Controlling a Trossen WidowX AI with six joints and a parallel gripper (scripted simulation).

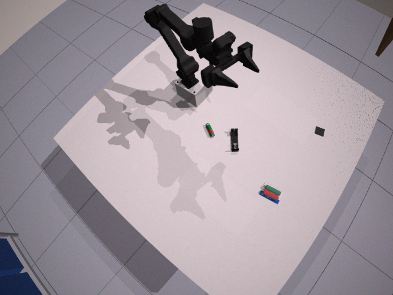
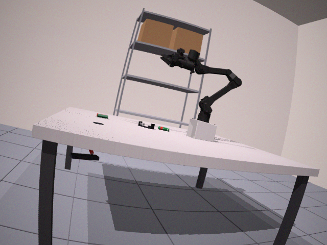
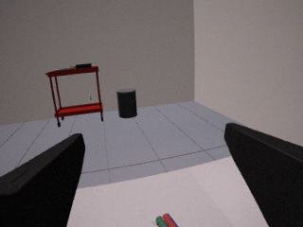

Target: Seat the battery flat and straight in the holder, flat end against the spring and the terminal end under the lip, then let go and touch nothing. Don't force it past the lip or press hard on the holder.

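The battery [image 1: 209, 129], a green cylinder with a red band, lies on its side on the white table [image 1: 158, 222], untouched. Just beside it, apart from it and roughly parallel, sits the black holder [image 1: 234, 139], a narrow open cradle; in the exterior view the battery [image 2: 163, 128] lies just to the side of the holder [image 2: 146, 125], nearer the arm's base. Whether the holder's spring and lip ends can be told apart is doubtful at this size.

Beyond the holder, on the side away from the battery, a small flat black square [image 1: 319, 131] rests on the table, well apart. Farther from the holder, toward the table's far edge from the arm, a blue tray [image 1: 268, 197] carries a green cell [image 1: 273, 190] and a red cell [image 1: 270, 194] side by side; the wrist camera looks down at them [image 3: 169, 226] from a distance.

On the other side of the holder stands the arm's white pedestal [image 1: 199, 98]. The gripper [image 1: 247, 76] is raised high above the table, well clear of the holder, its jaws spread wide with nothing between them; the two dark fingers frame the wrist view.

Behind the table stands a grey shelf rack [image 2: 127, 60] with two brown boxes [image 2: 156, 32] on top. The wrist view also shows a red cart [image 3: 57, 91] and a dark bin [image 3: 127, 104] on the floor.
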